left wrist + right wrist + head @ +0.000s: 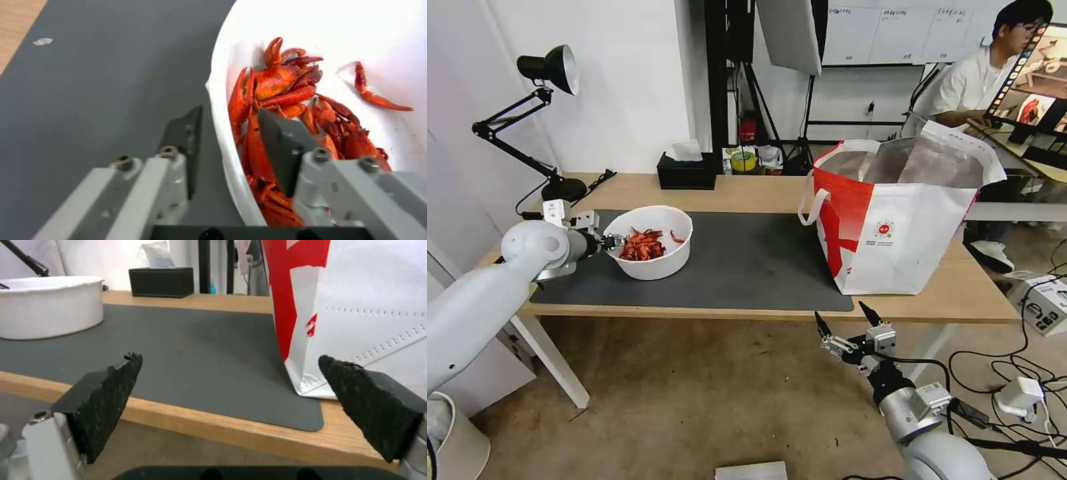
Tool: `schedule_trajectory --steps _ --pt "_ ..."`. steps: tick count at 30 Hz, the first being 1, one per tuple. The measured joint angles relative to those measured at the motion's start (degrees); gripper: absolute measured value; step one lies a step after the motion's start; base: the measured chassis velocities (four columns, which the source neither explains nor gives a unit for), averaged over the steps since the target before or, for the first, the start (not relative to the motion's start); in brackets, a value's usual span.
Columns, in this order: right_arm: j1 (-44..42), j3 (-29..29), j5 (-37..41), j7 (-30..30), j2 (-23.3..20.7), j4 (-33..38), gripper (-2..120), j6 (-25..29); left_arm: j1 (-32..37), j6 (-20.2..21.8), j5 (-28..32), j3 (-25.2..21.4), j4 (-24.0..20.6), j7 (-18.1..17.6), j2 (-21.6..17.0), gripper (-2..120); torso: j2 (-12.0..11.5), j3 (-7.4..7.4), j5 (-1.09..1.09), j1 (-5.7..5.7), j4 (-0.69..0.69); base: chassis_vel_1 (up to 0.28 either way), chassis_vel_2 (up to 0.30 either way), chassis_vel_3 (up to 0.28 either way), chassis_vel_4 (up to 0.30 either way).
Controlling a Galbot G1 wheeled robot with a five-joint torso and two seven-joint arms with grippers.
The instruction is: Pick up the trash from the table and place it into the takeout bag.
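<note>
Nearest the head camera, off the desk's front edge: right tool [845, 319], fingers spread wide, gripping nothing, hanging over bare floor. Beyond it, through the right wrist view: front edge of the desk [231, 426], the grey mat [200, 353] with its rounded corner, and the bag's [356, 306] red-and-white lower corner standing on that mat corner. Wide bare stretch of mat between bag [894, 220] and bowl [654, 250].

At the mat's left end: white round bowl, red crayfish shells [642, 245] heaped inside, one loose claw apart. Left tool [614, 241] at the bowl's left rim. From the left wrist view alone: left tool [231, 146] straddling the rim [222, 133], one finger outside over the mat, the other inside against the shells, not clenched, gap visible on both sides.

Toward the desk's back edge: black tissue box [687, 175]; at the back left corner: black lamp [547, 80].
</note>
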State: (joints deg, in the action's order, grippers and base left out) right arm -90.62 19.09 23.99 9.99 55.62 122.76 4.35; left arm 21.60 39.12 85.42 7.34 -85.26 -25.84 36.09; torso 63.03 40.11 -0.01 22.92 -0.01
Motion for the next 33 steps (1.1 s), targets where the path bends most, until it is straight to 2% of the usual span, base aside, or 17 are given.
schedule_trajectory --steps 1,4,5,8,14,25,33 --pt "0.00 0.00 0.00 0.00 0.00 0.00 100 0.00 0.00 0.00 0.00 0.00 0.00 0.00 0.00 30 0.00 0.00 0.00 0.00 0.00 0.000 0.000 0.000 0.000" --pt "0.00 0.00 0.00 0.00 0.00 0.00 100 0.00 0.00 -0.05 0.96 0.49 -0.79 0.20 -0.94 15 0.00 0.00 0.01 0.00 0.00 0.000 0.000 0.000 0.000" --pt "0.00 0.00 0.00 0.00 0.00 0.00 100 0.00 0.00 -0.05 0.96 0.49 -0.79 0.20 -0.94 15 0.00 0.00 0.01 0.00 0.00 0.000 0.000 0.000 0.000" --pt "0.00 0.00 0.00 0.00 0.00 0.00 100 0.00 0.00 -0.06 1.41 0.74 -1.20 0.37 -1.34 0 0.00 0.00 0.01 0.00 0.00 0.000 0.000 0.000 0.000" --pt "0.00 0.00 0.00 0.00 0.00 0.00 100 0.00 -0.05 -0.07 1.77 0.93 -1.68 1.19 -1.73 0 0.00 0.00 0.01 0.00 0.01 0.000 0.000 0.000 0.000" --pt "0.00 0.00 0.00 0.00 0.00 0.00 100 0.00 -0.51 -1.49 3.92 -1.45 -4.62 1.11 -2.70 0 0.00 0.00 0.02 0.00 0.02 0.000 0.000 0.000 0.000" --pt "0.00 0.00 0.00 0.00 0.00 0.00 100 0.00 -4.77 -2.71 6.15 0.77 -8.56 -0.35 -2.23 0 0.00 0.00 0.02 0.00 0.01 0.000 0.000 0.000 0.000"
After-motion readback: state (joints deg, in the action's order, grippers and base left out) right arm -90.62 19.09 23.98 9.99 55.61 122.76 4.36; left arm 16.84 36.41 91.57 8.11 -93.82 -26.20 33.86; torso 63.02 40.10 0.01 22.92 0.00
